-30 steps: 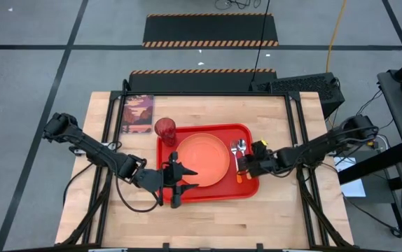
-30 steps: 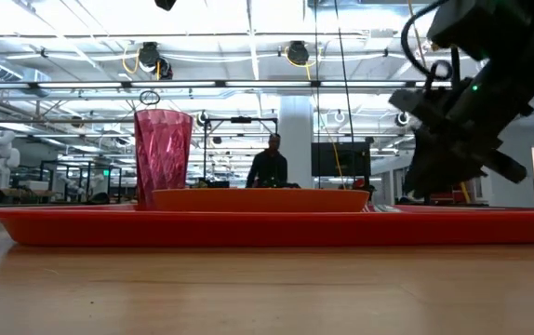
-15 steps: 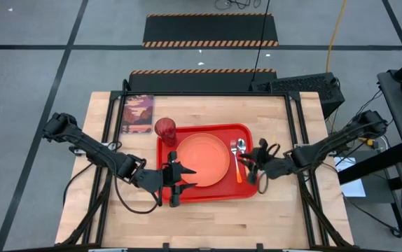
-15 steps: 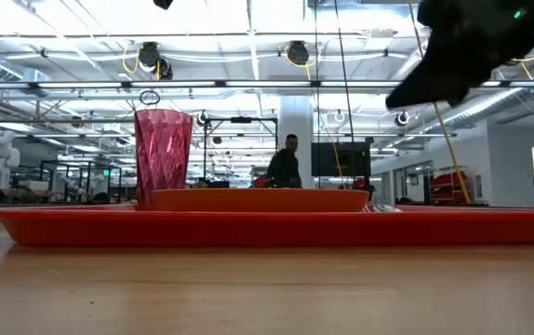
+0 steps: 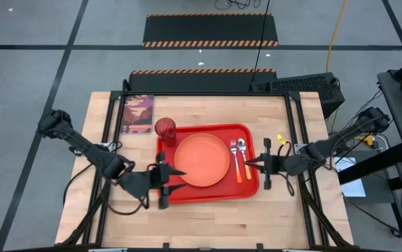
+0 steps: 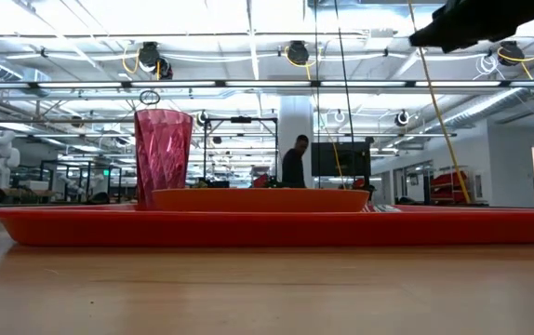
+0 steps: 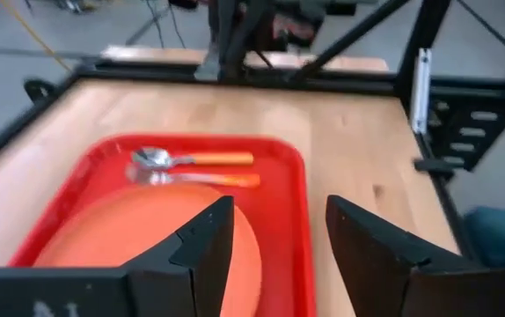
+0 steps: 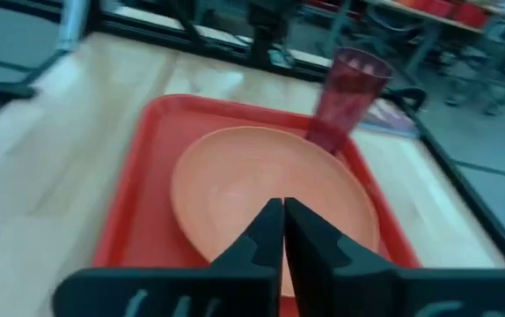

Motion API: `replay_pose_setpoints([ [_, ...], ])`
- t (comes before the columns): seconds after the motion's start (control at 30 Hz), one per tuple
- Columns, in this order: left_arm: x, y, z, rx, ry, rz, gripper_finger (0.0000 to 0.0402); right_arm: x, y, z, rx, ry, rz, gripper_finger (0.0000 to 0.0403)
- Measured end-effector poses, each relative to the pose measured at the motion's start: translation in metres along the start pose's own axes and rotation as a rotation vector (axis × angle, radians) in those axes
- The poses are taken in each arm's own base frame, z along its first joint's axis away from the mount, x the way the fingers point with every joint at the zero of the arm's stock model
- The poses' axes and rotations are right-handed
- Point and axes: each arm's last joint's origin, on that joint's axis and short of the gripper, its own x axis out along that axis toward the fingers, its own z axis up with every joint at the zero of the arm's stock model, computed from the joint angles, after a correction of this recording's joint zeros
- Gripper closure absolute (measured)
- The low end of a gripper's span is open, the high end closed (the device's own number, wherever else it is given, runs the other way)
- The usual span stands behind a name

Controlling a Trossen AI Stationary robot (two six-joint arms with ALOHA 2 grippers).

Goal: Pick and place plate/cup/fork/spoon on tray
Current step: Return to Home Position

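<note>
The red tray [image 5: 250, 187] lies mid-table. On it rest the orange plate [image 5: 202, 159], the dark red cup [image 5: 165, 130] standing upright at its far left corner, and the fork [image 5: 234, 158] and spoon [image 5: 242, 151] side by side to the right of the plate, handles toward the near edge. My left gripper [image 5: 173, 182] is open and empty, level at the tray's near left corner, pointing across the tray [image 7: 283, 189]. My right gripper [image 5: 251, 164] is shut and empty, at the tray's right rim, pointing at the plate [image 8: 261, 189].
A picture card [image 5: 138, 115] lies on the wood beyond the tray's far left corner. A small yellow tag hangs on my right gripper's cable. Black frame rails run along the table's left and right sides. Bare wood lies near the front edge.
My right gripper has drawn back from the fork and spoon toward the table's right edge and risen, leaving both lying on the tray. My left gripper has slid a little toward the table's left edge, off the tray's near rim.
</note>
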Motion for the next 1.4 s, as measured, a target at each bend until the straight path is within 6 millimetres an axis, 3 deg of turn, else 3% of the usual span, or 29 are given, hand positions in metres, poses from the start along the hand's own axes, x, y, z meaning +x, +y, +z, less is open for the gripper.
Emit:
replay_pose_setpoints([
  [0.2,-0.034,-0.001,0.000,0.004,-0.022,-0.002,0.0272,-0.012,-0.005,-0.001,-0.019,-0.038,0.073,0.0393],
  [0.37,-0.044,0.010,-0.023,0.030,-0.036,0.093,0.0333,-0.012,-0.009,-0.021,-0.015,-0.055,0.059,0.0401],
  [0.57,-0.041,0.025,-0.063,0.062,-0.022,0.067,0.0393,-0.012,-0.012,-0.047,-0.035,-0.105,0.038,0.0402],
  [0.9,-0.029,0.039,-0.117,0.129,-0.143,-0.192,0.0386,-0.009,-0.021,-0.095,0.007,-0.251,0.068,0.0403],
  [1.03,-0.024,0.053,-0.134,0.138,-0.175,-0.247,0.0397,-0.012,-0.028,-0.089,0.046,-0.342,0.080,0.0403],
  [1.4,-0.024,0.090,-0.173,0.127,-0.264,-0.331,0.0397,-0.010,-0.032,-0.092,0.109,-0.325,0.170,0.0403],
])
